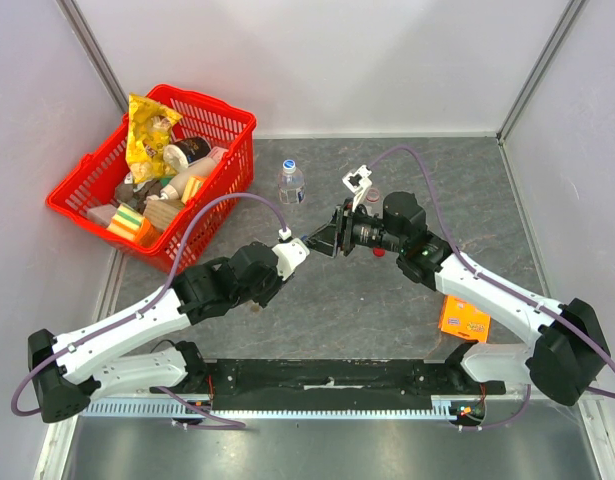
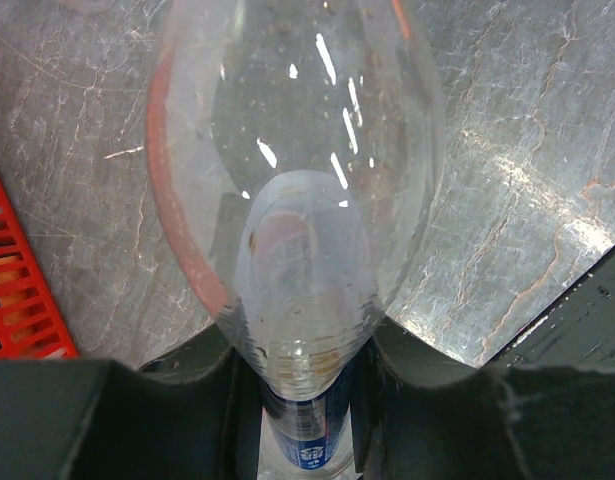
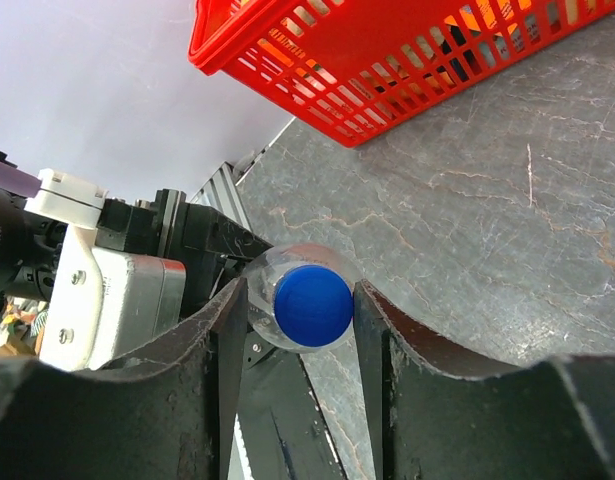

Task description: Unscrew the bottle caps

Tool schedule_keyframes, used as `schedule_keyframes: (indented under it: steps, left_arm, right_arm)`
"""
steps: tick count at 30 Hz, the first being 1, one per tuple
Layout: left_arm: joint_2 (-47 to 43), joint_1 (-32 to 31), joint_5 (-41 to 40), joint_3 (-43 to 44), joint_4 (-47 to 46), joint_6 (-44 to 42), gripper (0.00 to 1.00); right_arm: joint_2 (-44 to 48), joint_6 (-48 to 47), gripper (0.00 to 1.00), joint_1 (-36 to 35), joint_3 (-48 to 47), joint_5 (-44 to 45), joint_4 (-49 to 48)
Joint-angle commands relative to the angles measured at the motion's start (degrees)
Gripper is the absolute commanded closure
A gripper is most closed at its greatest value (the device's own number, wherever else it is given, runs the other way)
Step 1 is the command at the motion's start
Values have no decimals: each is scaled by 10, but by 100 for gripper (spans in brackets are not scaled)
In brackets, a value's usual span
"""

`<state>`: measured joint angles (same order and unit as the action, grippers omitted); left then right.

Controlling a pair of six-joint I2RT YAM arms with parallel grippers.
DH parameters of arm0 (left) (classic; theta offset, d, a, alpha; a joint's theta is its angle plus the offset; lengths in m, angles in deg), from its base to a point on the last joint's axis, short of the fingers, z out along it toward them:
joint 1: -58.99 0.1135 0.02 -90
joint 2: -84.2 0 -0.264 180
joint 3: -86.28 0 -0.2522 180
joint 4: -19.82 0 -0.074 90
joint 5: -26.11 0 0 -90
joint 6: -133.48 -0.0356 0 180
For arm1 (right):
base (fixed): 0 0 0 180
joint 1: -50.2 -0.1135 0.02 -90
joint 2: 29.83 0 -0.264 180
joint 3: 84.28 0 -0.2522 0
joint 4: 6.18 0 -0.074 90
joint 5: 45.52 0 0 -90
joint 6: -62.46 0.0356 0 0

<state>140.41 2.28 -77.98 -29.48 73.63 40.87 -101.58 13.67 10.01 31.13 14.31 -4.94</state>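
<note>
Top external view, far left: a red plastic lattice basket point(image 1: 227, 150) of snack packets sits on the grey marbled tabletop point(image 1: 367, 300). Just right of it, the left end effector point(image 2: 302, 385) is clamped on a small clear plastic bottle with a blue label point(image 2: 297, 200), held lying on its side above the tabletop with its neck towards the right arm. Behind the two arms, near the middle, a second small clear plastic bottle with a pale label point(image 1: 290, 185) stands upright with its cap on, apart from both arms. A third small bottle with a reddish top point(image 1: 372, 198) stands just behind the right arm, partly hidden.

The right end effector point(image 3: 299, 300) meets the held bottle end-on. Its fingers point(image 3: 222, 360) stand on either side of the round blue plastic screw cap point(image 3: 313, 305), which is on the bottle. One finger touches the cap and a thin gap shows at the other, so they do not grip it yet. Farther right, a flat orange packet point(image 1: 463, 318) lies beside the right arm.
</note>
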Motion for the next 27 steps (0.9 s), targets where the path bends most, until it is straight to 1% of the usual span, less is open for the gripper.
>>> schedule_keyframes:
  steps: [1,7,10,17,18,20,24,25,27]
  left_arm:
    - [-4,-2,-8,0,-24,-16,98]
    - [-4,-2,-7,0,-24,-17,98]
    - [-5,-2,-7,0,-24,-17,98]
    - [-6,-2,-9,2,-23,-19,98]
    - [-5,-2,-9,2,-23,-19,98]
    - [-6,-2,-9,3,-23,-19,98]
    - [-5,-2,-9,7,-19,-20,98]
    - [-6,-2,-8,8,-18,-20,98]
    - [-6,-2,-2,11,-15,-18,98]
  right_arm:
    - [3,6,47,-2,-6,-13,-25]
    - [-3,12,50,-3,-3,-21,-31]
    - [-5,15,55,-4,0,-25,-38]
    - [-9,16,58,-8,3,-31,-44]
    - [-10,17,60,-8,3,-31,-44]
    - [-12,19,70,-9,4,-37,-51]
    - [-15,24,96,-9,9,-50,-72]
    - [-14,24,100,-9,11,-51,-76]
    - [-8,22,100,-9,16,-52,-87]
